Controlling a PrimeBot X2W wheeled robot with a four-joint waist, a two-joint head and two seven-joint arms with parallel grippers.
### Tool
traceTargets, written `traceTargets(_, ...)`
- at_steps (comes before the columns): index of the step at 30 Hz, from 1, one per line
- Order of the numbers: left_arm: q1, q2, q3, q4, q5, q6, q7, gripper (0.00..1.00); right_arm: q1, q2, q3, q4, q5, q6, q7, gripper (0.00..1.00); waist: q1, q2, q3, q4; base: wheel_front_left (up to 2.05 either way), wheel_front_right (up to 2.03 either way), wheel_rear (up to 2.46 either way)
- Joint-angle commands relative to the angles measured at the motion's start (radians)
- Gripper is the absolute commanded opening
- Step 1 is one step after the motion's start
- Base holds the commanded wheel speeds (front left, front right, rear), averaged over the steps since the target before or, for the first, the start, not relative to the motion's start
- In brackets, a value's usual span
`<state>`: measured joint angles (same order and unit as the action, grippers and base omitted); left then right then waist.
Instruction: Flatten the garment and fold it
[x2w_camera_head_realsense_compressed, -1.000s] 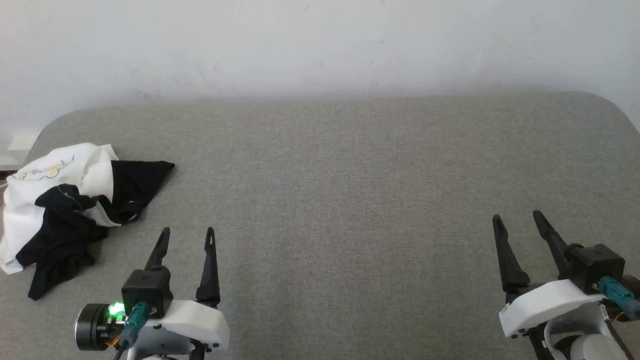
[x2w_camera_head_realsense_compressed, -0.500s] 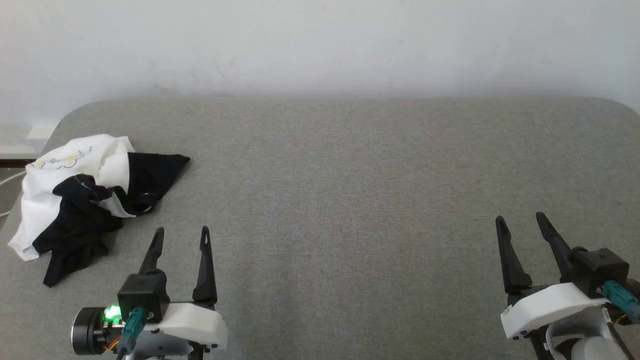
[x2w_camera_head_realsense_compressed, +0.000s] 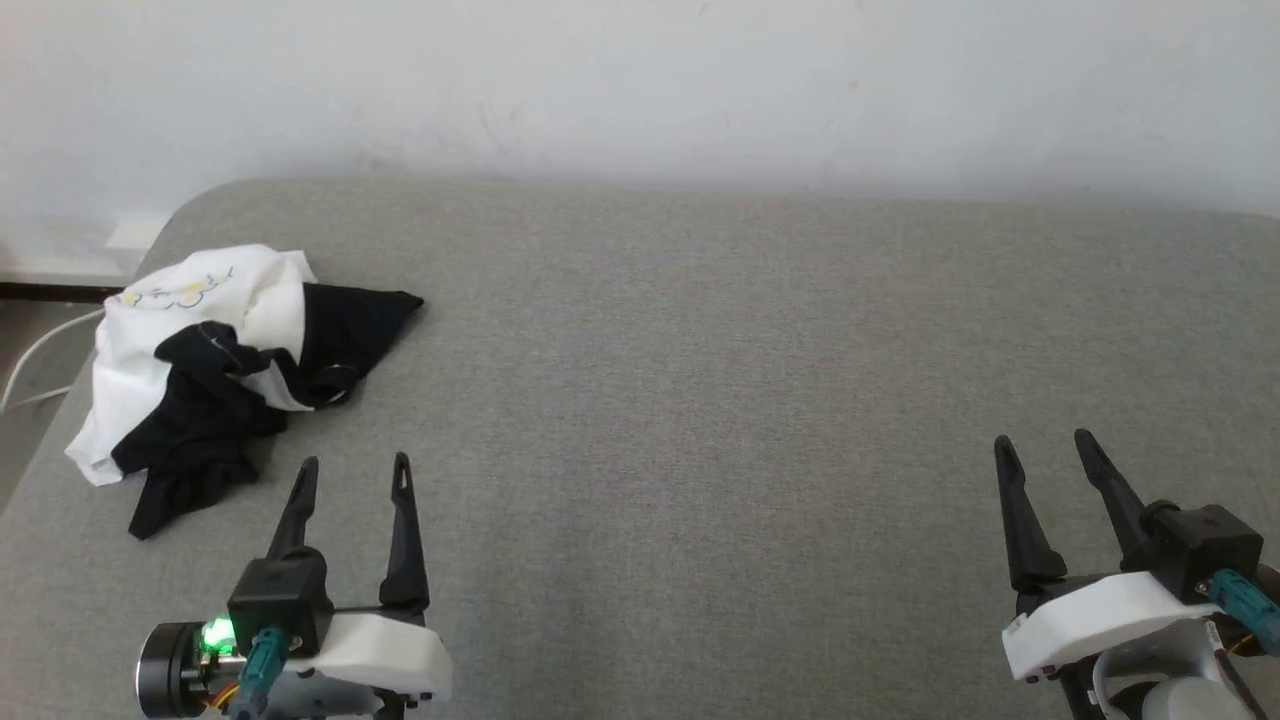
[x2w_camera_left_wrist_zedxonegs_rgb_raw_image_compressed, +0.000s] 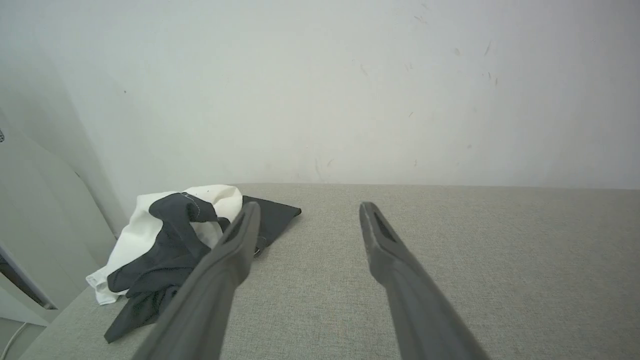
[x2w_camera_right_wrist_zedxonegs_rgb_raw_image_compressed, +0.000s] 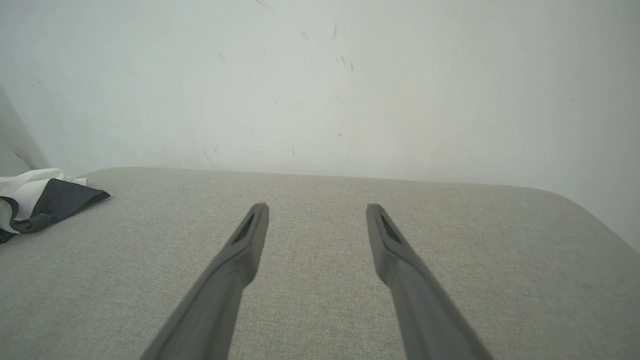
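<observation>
The T-shirt (x2w_camera_head_realsense_compressed: 225, 360) lies crumpled at far left; left gripper (x2w_camera_head_realsense_compressed: 352, 472) and right gripper (x2w_camera_head_realsense_compressed: 1043, 448) hover wide open, empty.

Each end effector carries two long, dark, tapering fingers (x2w_camera_left_wrist_zedxonegs_rgb_raw_image_compressed: 400, 270), each with a narrow slot near its tip. Behind the left end effector (x2w_camera_head_realsense_compressed: 355, 462) sits a smooth white shell (x2w_camera_head_realsense_compressed: 385, 650) with small dark dots along its lower edge. Beside the shell is a black boxy block (x2w_camera_head_realsense_compressed: 280, 595) with a teal plug (x2w_camera_head_realsense_compressed: 262, 655) entering it. A green light (x2w_camera_head_realsense_compressed: 215, 633) glows on a round black housing (x2w_camera_head_realsense_compressed: 165, 685), with thin orange wires (x2w_camera_head_realsense_compressed: 222, 697) below. The right end effector (x2w_camera_head_realsense_compressed: 1043, 440) has the same white shell, black block and teal plug behind it.
</observation>
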<state>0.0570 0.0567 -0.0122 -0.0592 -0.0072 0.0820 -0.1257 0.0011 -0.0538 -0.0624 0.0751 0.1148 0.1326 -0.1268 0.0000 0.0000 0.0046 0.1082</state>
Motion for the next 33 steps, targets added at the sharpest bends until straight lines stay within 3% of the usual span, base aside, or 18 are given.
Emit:
traceTargets(1, 0.012, 0.002, -0.001, -0.008, -0.006, 0.012, -0.014, 1.00, 0.009, 0.002, -0.002, 0.005, 0.006, -0.001, -0.013, 1.00, 0.0000, 0.0000, 0.001, 0.017, 0.00, 0.00, 0.00)
traceTargets(33, 0.064, -0.003, 0.013, -0.004, -0.026, 0.044, -0.079, 1.00, 0.033, 0.003, 0.038, 0.077, 0.034, -0.001, -0.078, 1.00, 0.0000, 0.0000, -0.034, 0.249, 0.00, 0.00, 0.00)
